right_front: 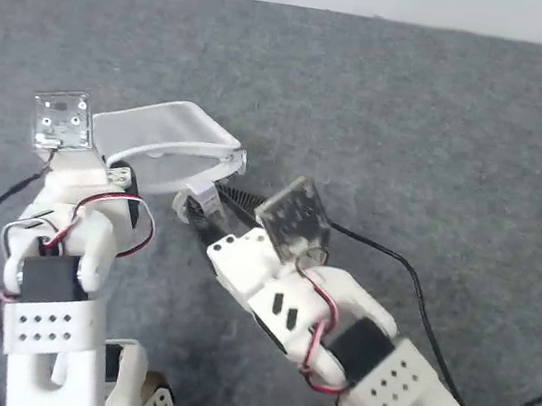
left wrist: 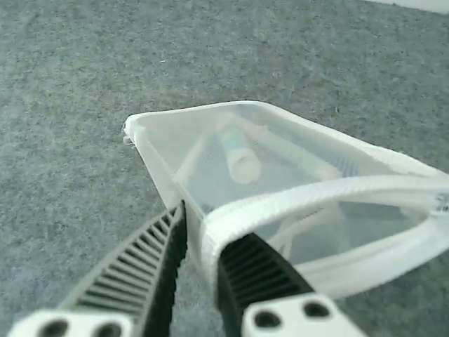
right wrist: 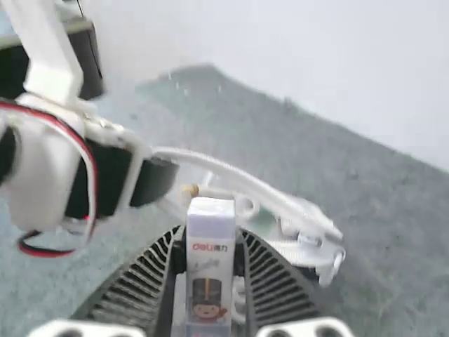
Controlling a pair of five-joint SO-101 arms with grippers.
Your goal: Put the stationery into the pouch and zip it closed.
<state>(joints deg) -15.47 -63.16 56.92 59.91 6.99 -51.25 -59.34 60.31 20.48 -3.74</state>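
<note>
The pouch (right_front: 164, 138) is translucent white mesh and lies open on the grey carpet. My left gripper (left wrist: 202, 235) is shut on the near rim of the pouch (left wrist: 280, 161), holding its mouth up. Inside lie a white tube (left wrist: 238, 158) and a pale pen (left wrist: 298, 153). My right gripper (right wrist: 210, 239) is shut on a small white boxed eraser (right wrist: 209, 260) with printed sides. In the high view that right gripper (right_front: 199, 211) hovers just in front of the pouch's open mouth, with the eraser (right_front: 193, 202) between its black fingers. The pouch's rim (right wrist: 280, 210) lies right beyond the eraser.
Grey carpet (right_front: 414, 122) covers the table all around. The left arm's body (right wrist: 63, 161) stands close beside the right gripper. Black cables (right_front: 420, 295) trail off the right arm towards the front right.
</note>
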